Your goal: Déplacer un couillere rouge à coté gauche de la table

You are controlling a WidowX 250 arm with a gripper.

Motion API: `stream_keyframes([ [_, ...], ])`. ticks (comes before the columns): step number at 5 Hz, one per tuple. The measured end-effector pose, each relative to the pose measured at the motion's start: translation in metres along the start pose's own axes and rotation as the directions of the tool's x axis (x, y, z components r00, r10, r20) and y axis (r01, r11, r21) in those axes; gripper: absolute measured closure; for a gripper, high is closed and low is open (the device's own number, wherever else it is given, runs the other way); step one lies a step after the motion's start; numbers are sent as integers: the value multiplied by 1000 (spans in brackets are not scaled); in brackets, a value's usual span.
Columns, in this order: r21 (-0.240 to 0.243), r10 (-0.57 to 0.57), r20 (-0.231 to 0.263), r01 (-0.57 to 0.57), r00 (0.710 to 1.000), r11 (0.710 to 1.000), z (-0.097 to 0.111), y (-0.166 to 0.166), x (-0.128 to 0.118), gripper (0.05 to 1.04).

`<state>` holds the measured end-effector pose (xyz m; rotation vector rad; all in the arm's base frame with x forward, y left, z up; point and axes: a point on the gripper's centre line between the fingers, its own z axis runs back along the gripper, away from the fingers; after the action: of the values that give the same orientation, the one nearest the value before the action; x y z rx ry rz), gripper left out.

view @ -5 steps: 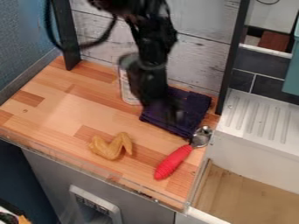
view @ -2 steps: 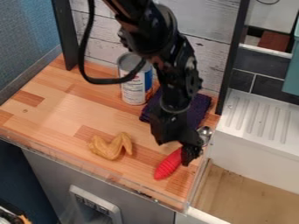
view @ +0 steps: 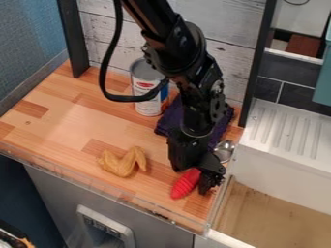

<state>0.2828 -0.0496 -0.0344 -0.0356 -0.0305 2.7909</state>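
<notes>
Red-handled spoon (view: 184,186) partly under the hand (view: 192,179)

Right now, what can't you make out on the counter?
Camera view:
- Red-handled spoon: neck and upper handle, behind the gripper.
- Handle contact: touching or not, masked by the gripper.
- Dark cloth: middle, behind the arm.
- Can: strip of its front, behind the cable; smaller label print too small.

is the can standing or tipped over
Upright: the can stands base-down on the wooden counter, its round top facing up.
</notes>
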Motion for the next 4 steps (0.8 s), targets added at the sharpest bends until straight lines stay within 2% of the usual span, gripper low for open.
stream_keyframes([
  [1, -5, 17, -1, -17, 1000, 1000, -1, 2, -1, 502],
  [2, -3, 11, -5, -11, 1000, 1000, -1, 3, -2, 692],
  [3, 21, -19, 1, 19, 1000, 1000, -1, 6, 0, 693],
  [4, 63, -58, -31, 60, 998, 996, 10, 10, -2, 693],
])
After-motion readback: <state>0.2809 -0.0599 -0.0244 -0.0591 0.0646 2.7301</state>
